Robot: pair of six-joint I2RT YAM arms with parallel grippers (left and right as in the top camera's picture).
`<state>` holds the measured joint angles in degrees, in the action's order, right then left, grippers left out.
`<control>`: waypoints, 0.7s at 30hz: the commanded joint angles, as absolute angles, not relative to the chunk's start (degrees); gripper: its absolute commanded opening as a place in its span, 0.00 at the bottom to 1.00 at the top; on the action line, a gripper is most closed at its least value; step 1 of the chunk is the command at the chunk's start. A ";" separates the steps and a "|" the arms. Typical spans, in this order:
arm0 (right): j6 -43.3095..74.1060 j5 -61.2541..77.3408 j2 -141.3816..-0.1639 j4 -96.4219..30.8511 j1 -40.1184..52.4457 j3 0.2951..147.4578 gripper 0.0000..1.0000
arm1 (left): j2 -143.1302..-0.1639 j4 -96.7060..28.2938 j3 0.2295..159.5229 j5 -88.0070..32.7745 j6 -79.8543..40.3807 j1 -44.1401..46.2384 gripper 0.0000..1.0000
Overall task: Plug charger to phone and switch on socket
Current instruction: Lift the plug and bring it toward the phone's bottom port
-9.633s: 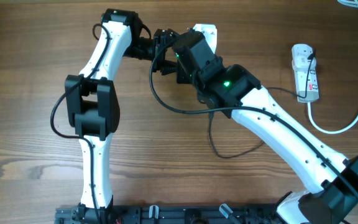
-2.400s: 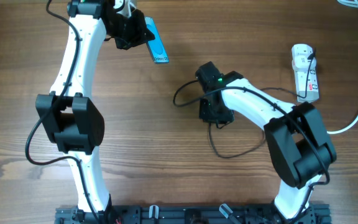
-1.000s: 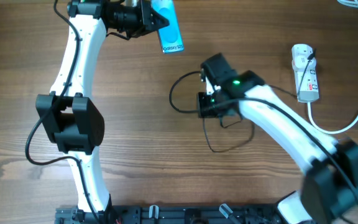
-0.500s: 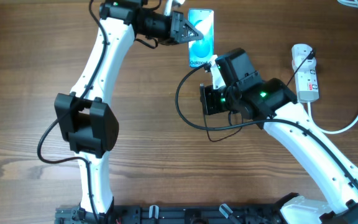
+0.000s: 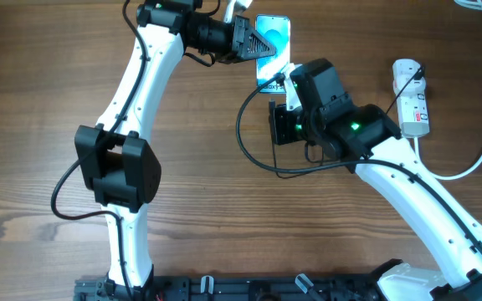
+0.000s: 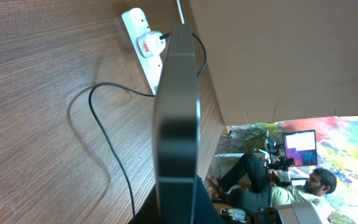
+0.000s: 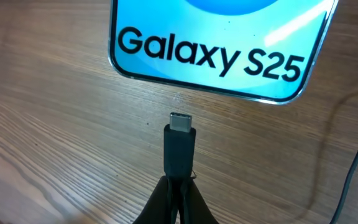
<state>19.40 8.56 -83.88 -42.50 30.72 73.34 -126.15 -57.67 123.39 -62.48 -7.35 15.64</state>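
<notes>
**Right gripper (image 7: 178, 186) pinched on charger (image 7: 180, 152), tip just short of phone (image 7: 216, 43)**

Clamped behind the connector (image 7: 180, 121), tip near the phone's bottom edge, not touching. Phone gripped fast by left gripper (image 5: 249, 43). Square the tip to that edge, centre it, push straight and slow. Bare wood (image 7: 42, 124) around for small corrections; socket (image 5: 411, 99) well apart to the right.

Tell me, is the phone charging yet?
Not yet. Done: the charger is plugged into the socket. In hand: the left tool holds the phone up, and the right tool holds the charger tip just short of its bottom edge. Left: push it in, then switch the socket on.
</notes>
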 commanded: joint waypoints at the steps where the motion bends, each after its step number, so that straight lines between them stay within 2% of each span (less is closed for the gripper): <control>1: 19.73 8.99 -83.13 -42.13 30.74 74.78 0.04 | -125.27 -57.65 124.36 -64.97 -6.39 15.49 0.04; 6: 20.14 8.62 -83.13 -42.17 29.82 74.78 0.04 | -125.27 -57.21 124.36 -71.13 -6.15 15.49 0.04; 21: 19.68 14.02 -83.02 -42.19 29.54 75.07 0.04 | -125.27 -55.53 124.36 -69.97 -2.11 13.74 0.04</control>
<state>20.45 12.69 -83.88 -42.50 29.69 73.34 -126.15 -55.86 123.39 -67.59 -5.06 13.87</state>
